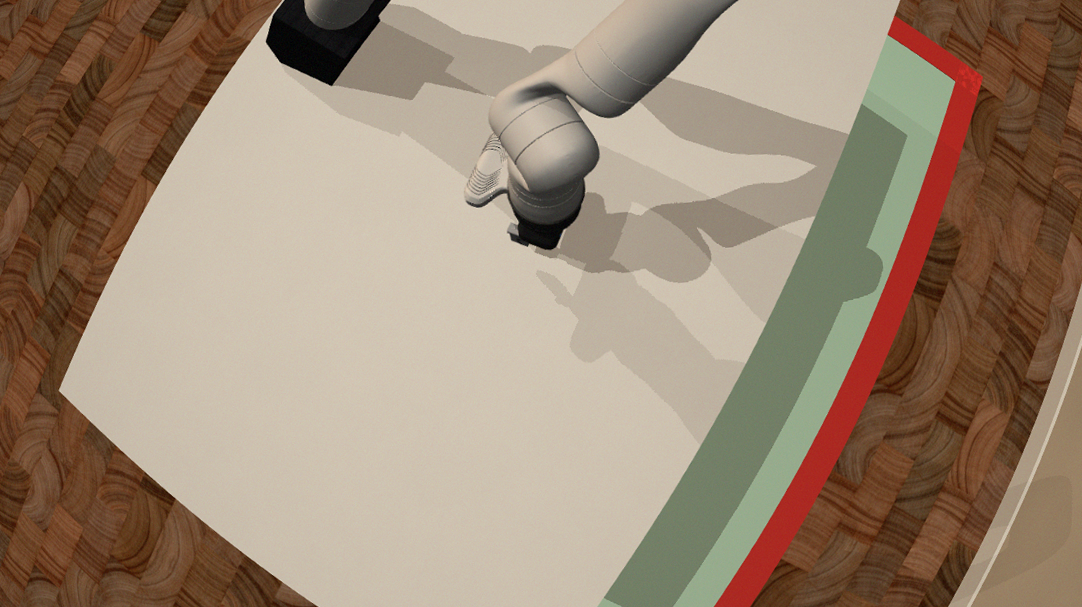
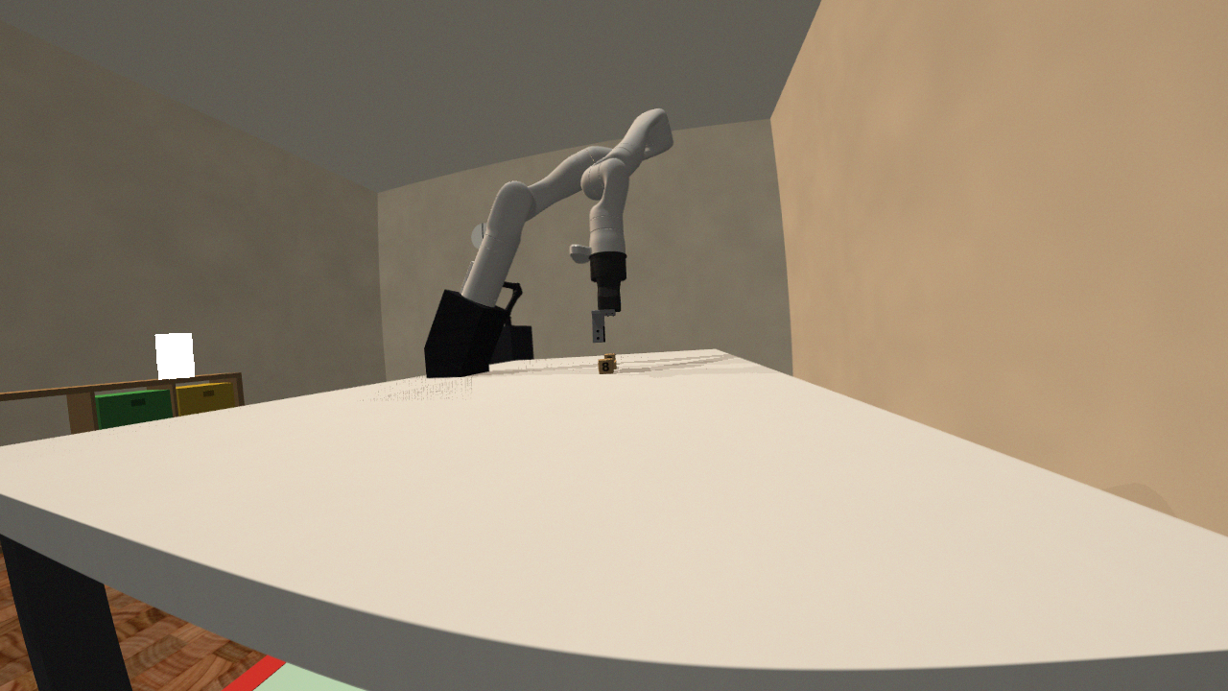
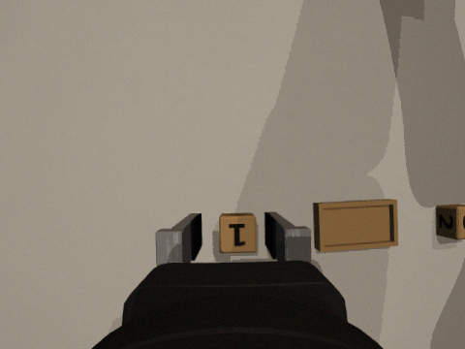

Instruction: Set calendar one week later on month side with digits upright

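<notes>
My gripper [image 3: 232,229] [image 2: 599,340] is open and empty. It points down above a wooden cube [image 3: 237,234] [image 2: 605,366], with the cube below and between its fingers in the wrist view. The cube's top shows a 1, upside down in that view, and its side facing the exterior camera shows an 8. The wooden tray [image 3: 356,225] lies on the table to the right of the cube, with no cube in it. A second cube [image 3: 450,222] stands further right, cut off by the frame's edge, with a 2 on its visible side. In the top view the arm hides cubes and tray.
The white table [image 1: 309,370] [image 2: 601,481] carries the arm's black base [image 1: 325,45] [image 2: 463,335] at the back left. The arm's shadows fall over the tray and second cube. A low shelf with a green box [image 2: 132,409] and a yellow box [image 2: 204,398] stands beyond the table.
</notes>
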Robot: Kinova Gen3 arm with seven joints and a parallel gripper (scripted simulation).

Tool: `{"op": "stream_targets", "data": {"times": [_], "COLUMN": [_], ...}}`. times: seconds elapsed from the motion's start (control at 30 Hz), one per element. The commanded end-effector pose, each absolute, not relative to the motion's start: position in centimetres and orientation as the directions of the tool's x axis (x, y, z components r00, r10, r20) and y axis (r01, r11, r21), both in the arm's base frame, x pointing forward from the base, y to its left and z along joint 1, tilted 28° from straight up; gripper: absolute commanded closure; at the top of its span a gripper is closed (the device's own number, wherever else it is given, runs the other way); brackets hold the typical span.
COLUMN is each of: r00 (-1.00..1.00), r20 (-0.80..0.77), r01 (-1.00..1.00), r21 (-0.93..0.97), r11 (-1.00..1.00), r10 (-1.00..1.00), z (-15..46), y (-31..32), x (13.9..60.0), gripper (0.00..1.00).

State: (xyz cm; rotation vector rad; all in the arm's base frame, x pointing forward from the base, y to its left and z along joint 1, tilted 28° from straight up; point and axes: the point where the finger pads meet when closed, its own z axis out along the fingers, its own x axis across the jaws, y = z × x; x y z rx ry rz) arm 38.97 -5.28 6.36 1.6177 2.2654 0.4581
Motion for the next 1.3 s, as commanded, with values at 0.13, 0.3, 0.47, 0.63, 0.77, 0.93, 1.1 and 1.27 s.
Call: {"op": "stream_targets", "data": {"times": [0.13,0.3,0.47,0.63,0.77,0.93,1.1,1.27], "r00": [-0.313,-0.313,-0.313,-0.313,-0.313,-0.313,-0.313,-0.313], "r20": [-0.069,-0.069,-0.069,-0.069,-0.069,-0.069,-0.069,-0.069], "r01": [0.833,0.833,0.833,0.833,0.833,0.833,0.833,0.833], "r21": [0.459,0.459,0.459,0.459,0.459,0.459,0.459,0.459], "r11": [0.309,0.309,0.309,0.309,0.309,0.309,0.309,0.309], "r10": [0.947,0.947,0.947,0.947,0.947,0.947,0.947,0.947], "z": [8.8,9.3,9.8,9.9,9.9,9.9,9.9,9.9], "y": [-4.9,-4.9,-5.0,-5.0,-5.0,-5.0,-5.0,-5.0], "x": [38.7,38.4,38.2,38.1,38.1,38.1,38.1,38.1], "gripper": [0.13,0.13,0.13,0.13,0.00,0.00,0.00,0.00]}}
